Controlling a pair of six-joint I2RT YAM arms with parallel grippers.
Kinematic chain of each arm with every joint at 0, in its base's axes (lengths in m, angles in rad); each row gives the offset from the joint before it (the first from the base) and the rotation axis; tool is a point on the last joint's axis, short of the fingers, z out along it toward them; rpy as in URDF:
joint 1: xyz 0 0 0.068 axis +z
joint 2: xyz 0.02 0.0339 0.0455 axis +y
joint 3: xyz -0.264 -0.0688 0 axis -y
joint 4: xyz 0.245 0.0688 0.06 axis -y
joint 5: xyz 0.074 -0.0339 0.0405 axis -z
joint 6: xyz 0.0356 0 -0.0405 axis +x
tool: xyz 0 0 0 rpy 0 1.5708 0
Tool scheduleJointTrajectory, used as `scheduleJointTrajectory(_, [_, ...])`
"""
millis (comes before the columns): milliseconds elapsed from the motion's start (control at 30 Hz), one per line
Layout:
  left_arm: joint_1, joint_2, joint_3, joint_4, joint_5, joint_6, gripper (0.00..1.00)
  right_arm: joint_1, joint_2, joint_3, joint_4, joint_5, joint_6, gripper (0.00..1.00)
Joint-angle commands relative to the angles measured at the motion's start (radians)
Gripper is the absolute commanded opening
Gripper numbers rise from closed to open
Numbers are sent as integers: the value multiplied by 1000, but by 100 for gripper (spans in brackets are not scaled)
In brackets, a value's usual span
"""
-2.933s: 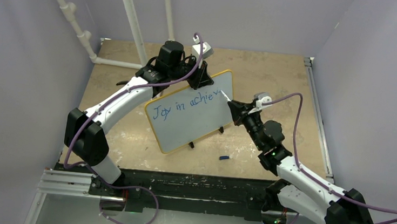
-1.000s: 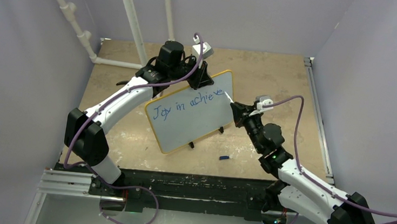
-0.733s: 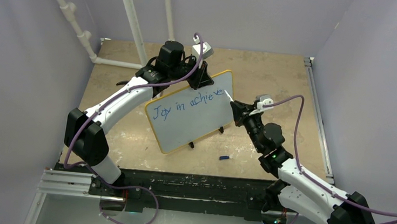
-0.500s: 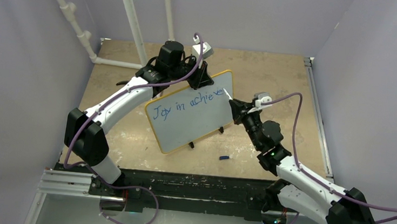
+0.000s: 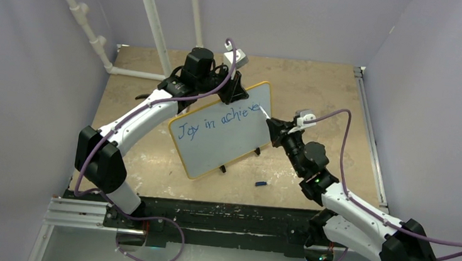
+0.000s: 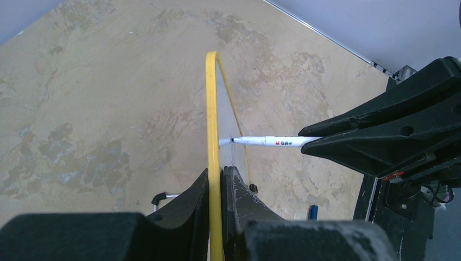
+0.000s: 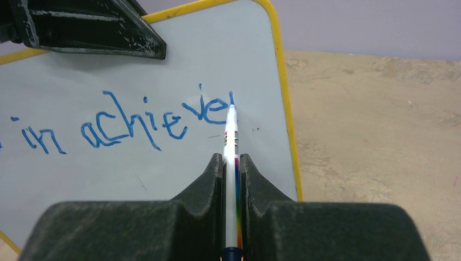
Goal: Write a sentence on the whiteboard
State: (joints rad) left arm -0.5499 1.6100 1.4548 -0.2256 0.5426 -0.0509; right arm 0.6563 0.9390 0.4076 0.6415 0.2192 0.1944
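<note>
The whiteboard (image 5: 227,144), white with a yellow rim, stands tilted on the table. My left gripper (image 5: 239,92) is shut on its top edge; in the left wrist view the rim (image 6: 211,109) runs between the jaws of that gripper (image 6: 216,173). The sentence (image 5: 216,122) in blue reads "Joy in achieve" along the top. My right gripper (image 5: 272,125) is shut on a white marker (image 5: 262,112). In the right wrist view the marker (image 7: 231,130) sticks out of the gripper (image 7: 232,157), and its tip touches the whiteboard (image 7: 163,163) just after the last letter of the sentence (image 7: 136,125).
A small blue marker cap (image 5: 261,184) lies on the table in front of the board's right foot. White pipes (image 5: 153,22) run along the back left. Purple walls close in both sides. The left fingers (image 7: 87,27) cover the board's top edge.
The right gripper has shifted a little, and the marker tip has added a short stroke after "achieve" near the board's right edge. The left arm and the board have not moved.
</note>
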Motion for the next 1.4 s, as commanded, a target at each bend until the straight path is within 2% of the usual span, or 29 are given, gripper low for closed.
scheduleJointTrajectory(0, [7, -5, -5, -9, -15, 34, 0, 1, -17, -16, -16, 9, 25, 0])
scheduleJointTrajectory(700, [7, -5, -6, -9, -13, 34, 0, 2, 16, 63, 74, 34, -6, 0])
scheduleJointTrajectory(1067, [7, -7, -5, -10, -13, 35, 0, 2, 35, 73, 40, 89, 5, 0])
scheduleJointTrajectory(1367, [7, -10, -5, -9, -13, 34, 0, 2, 30, 44, 10, 76, 25, 0])
